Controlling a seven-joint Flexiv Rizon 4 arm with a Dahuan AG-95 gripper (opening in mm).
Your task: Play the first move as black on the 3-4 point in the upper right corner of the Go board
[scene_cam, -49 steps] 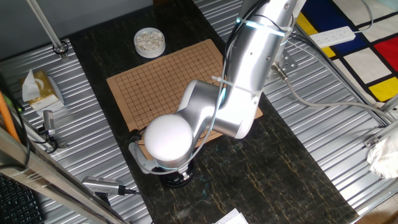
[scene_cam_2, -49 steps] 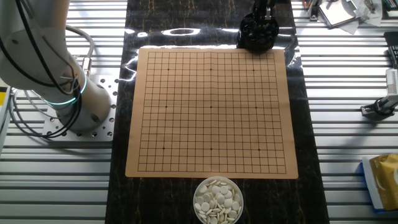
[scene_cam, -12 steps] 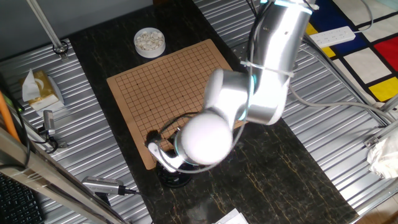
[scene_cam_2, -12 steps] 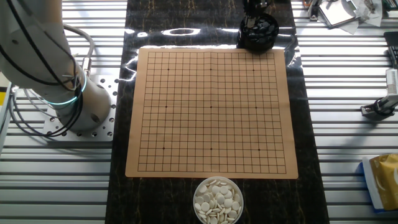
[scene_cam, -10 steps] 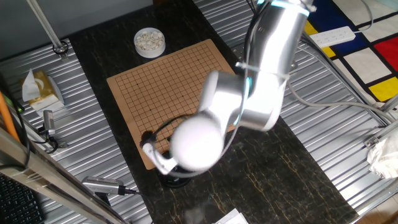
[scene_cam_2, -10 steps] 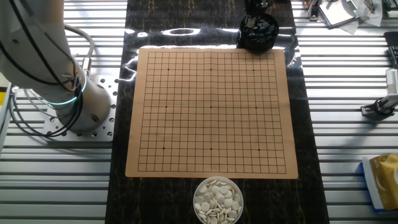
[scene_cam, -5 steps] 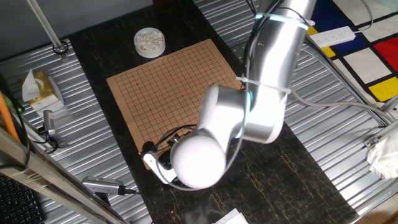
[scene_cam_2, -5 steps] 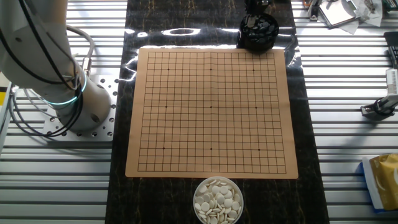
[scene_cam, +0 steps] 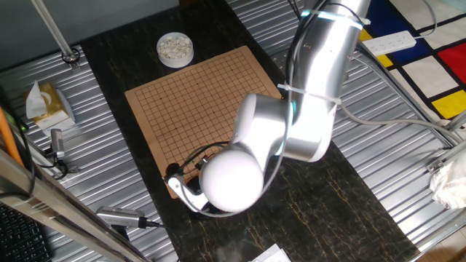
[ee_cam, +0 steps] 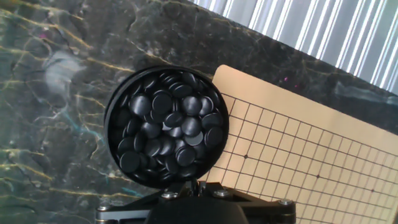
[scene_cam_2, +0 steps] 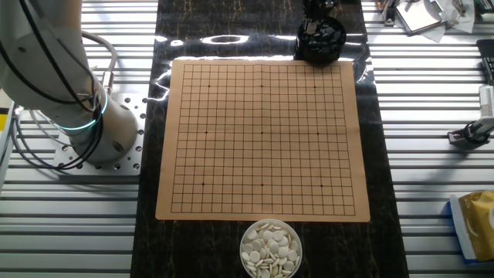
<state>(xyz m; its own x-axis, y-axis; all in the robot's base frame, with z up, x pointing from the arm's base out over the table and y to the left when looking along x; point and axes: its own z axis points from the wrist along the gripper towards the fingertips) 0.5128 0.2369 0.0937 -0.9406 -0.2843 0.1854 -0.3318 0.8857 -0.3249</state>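
A round black bowl [ee_cam: 165, 124] full of glossy black stones stands on the dark marble mat beside a corner of the tan Go board [ee_cam: 311, 168]. My gripper [ee_cam: 191, 186] hangs above the bowl's near rim. Its jaws are nearly together, pinched on a black stone that barely shows. In the other fixed view the gripper [scene_cam_2: 316, 9] is over the bowl [scene_cam_2: 321, 42] at the board's [scene_cam_2: 262, 139] top right. In one fixed view the arm [scene_cam: 291, 131] hides the bowl and gripper. The board's grid carries no stones; the 3-4 crossing next to the dotted crossing [ee_cam: 246, 155] is bare.
A white bowl of whitish stones [scene_cam_2: 269, 249] stands at the board's opposite edge, also in one fixed view [scene_cam: 175, 49]. The arm's base [scene_cam_2: 100, 135] is left of the board. A tissue box [scene_cam: 47, 102] and a clamp [scene_cam_2: 471, 131] lie on the ribbed metal table.
The gripper was lower over the black bowl a moment ago and has risen. Over the last second the arm's elbow swung slightly; the board is unchanged.
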